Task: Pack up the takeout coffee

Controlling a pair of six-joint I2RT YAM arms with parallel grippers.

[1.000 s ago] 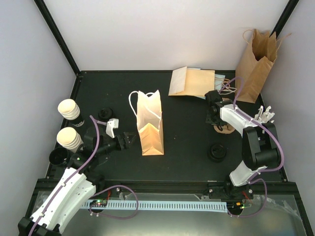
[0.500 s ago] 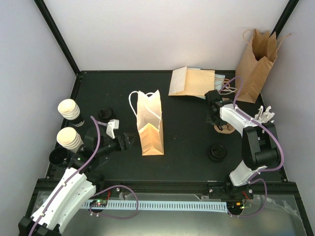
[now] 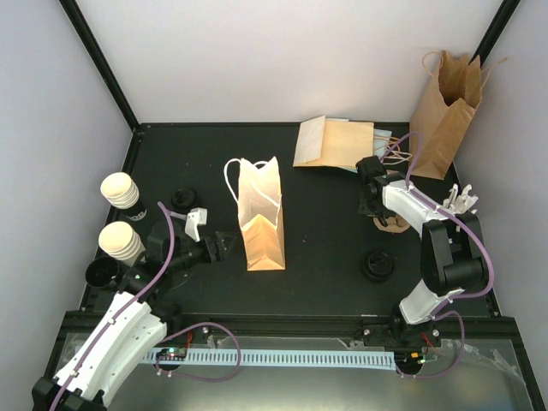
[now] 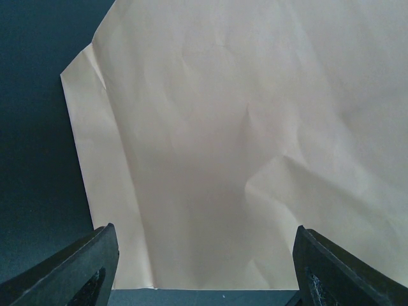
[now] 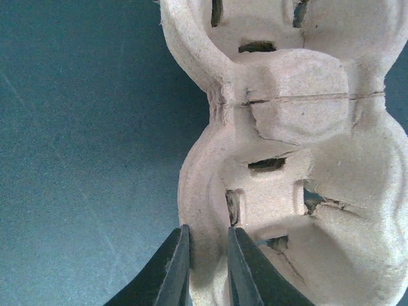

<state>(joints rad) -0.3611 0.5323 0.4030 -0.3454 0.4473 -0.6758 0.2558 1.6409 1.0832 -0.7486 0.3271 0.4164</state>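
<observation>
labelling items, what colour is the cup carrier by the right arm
Pale tan pulp; the cup carrier shows best in the right wrist view.

Matt paper cups point(image 3: 121, 242); rough pulp carrier point(image 5: 299, 191); creased kraft-paper bag point(image 4: 255, 127).

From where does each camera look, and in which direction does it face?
Top external: above, behind the bases, looking down on the table; left arm and right arm show.
Left wrist: on the left arm, facing the side of the standing paper bag; open left hand shows.
Right wrist: on the right arm, looking down at the pulp cup carrier; right hand pinches its rim.
Shared: the top view also shows that bag and carrier.
</observation>
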